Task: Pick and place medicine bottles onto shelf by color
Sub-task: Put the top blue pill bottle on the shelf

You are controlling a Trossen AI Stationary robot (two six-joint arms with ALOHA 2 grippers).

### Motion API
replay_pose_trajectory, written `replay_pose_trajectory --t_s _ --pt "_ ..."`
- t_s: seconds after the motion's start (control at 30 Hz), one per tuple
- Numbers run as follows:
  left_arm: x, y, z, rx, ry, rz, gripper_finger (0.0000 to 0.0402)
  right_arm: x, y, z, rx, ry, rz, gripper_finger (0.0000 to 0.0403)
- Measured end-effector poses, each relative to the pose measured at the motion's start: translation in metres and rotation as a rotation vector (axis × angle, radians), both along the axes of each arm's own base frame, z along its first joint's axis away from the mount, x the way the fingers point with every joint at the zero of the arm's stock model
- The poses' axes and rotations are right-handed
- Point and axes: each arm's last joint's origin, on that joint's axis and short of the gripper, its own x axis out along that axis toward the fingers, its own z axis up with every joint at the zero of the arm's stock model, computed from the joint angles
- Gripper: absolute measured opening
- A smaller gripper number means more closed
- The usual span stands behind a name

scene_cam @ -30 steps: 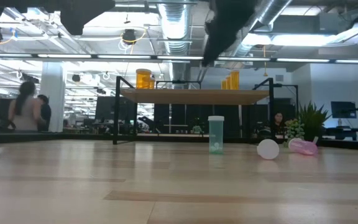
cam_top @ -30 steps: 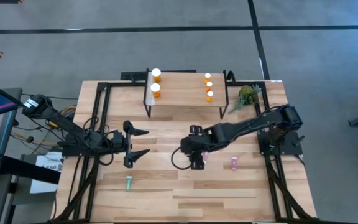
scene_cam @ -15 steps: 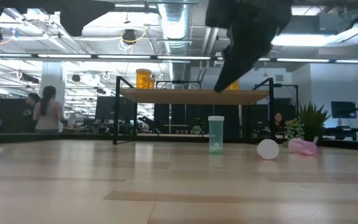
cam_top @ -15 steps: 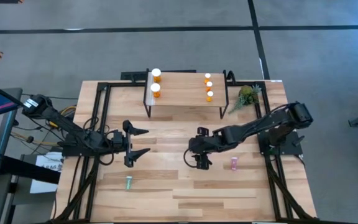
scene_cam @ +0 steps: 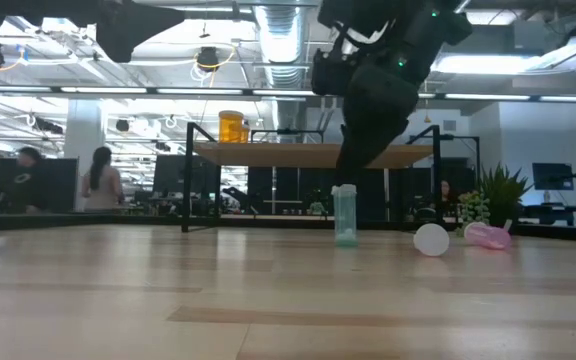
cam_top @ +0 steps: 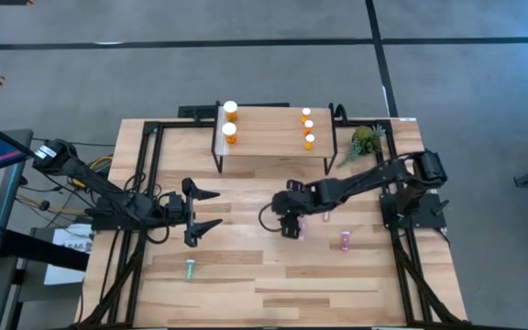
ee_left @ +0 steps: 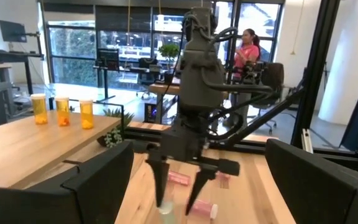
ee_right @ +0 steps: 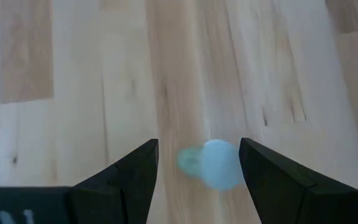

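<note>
I have the right claw (cam_top: 289, 225) hanging over the middle of the tabletop (cam_top: 273, 284), jaws spread wide and grasping nothing, straddling a pale green bottle (scene_cam: 345, 215) that stands upright below it. To do this pick well, I judge I should come straight down with the cap centred between the fingers (ee_right: 132, 171), since in the right wrist view the bottle (ee_right: 211, 164) sits a little nearer one finger than the other, and a lopsided squeeze could tip it. I would close on the body below the cap, not on the cap itself, and lift clear before swinging toward the shelf (cam_top: 273, 136) near the top centre of the high view. The bottle is small, with a translucent greenish body and a white cap, free of its neighbours. Three pink bottles (cam_top: 345, 240) lie on their sides to its right in the high view, one just beside the claw, so I should keep my descent tight. Another green bottle (cam_top: 190, 269) lies at lower left. The shelf already carries orange bottles (cam_top: 230, 112) at both ends, its middle bare. My left claw (cam_top: 200, 213) waits left of centre, released and empty.
</note>
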Motion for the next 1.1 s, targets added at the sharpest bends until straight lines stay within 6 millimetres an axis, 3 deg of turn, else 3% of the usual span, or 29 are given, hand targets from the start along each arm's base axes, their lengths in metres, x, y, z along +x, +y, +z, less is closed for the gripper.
replay_pose_trajectory --t_s 0.2,0.47,0.8,1.1 --pt "0.0 0.0 0.0 0.0 0.0 0.0 0.0352 0.0 -0.005 0.0 -0.002 0.001 -0.008 0.0249" --pt "0.0 0.0 0.0 -0.001 0.0 0.001 0.0352 -0.001 0.004 0.0 -0.002 0.001 0.018 0.0249" --pt "0.0 0.0 0.0 -0.008 -0.001 0.0 0.0352 0.001 -0.009 0.0 -0.003 0.005 -0.021 0.0247" --pt "0.0 0.0 0.0 -0.007 -0.001 0.0 0.0352 -0.003 -0.011 -0.007 0.004 0.031 -0.029 0.0211"
